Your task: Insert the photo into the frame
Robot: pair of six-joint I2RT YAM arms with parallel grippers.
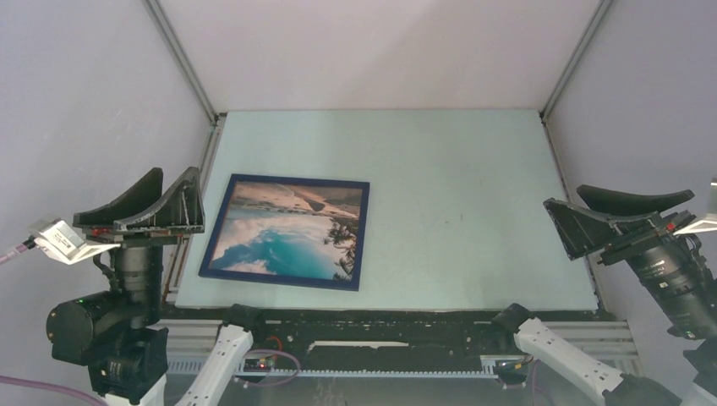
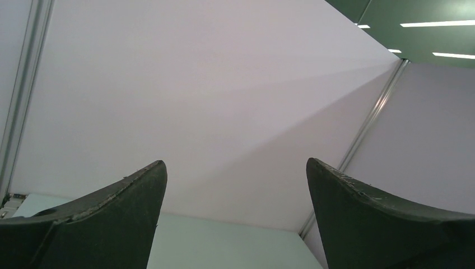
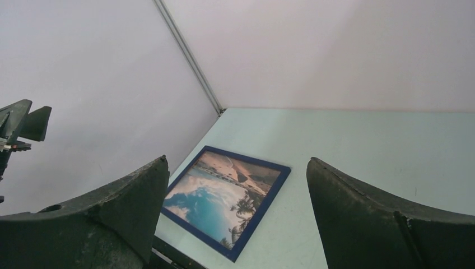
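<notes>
One frame (image 1: pixel 286 232), navy face up, we log flat on the table (image 1: pixel 473 211) | photo (image 1: pixel 283 230) seen inside it | left gripper (image 1: pixel 169 196) beside frame, jaws apart, empty | right gripper (image 1: pixel 592 207) well apart from frame, jaws apart, empty

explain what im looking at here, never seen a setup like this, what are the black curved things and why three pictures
These are three cameras on one machine: two robot arms bolted at the near edge of a pale table inside a white-walled booth. The overhead view looks down from above and behind them. The black curved pieces are the fingers of each arm's tool, the part that grabs things. The left tool and the right tool are both raised at the sides, open, holding nothing. The other two pictures come from cameras on each wrist, so each shows its own fingers in front. On the table lies a dark navy frame with the photo of turquoise water showing in it, flat, toward the left.
</notes>
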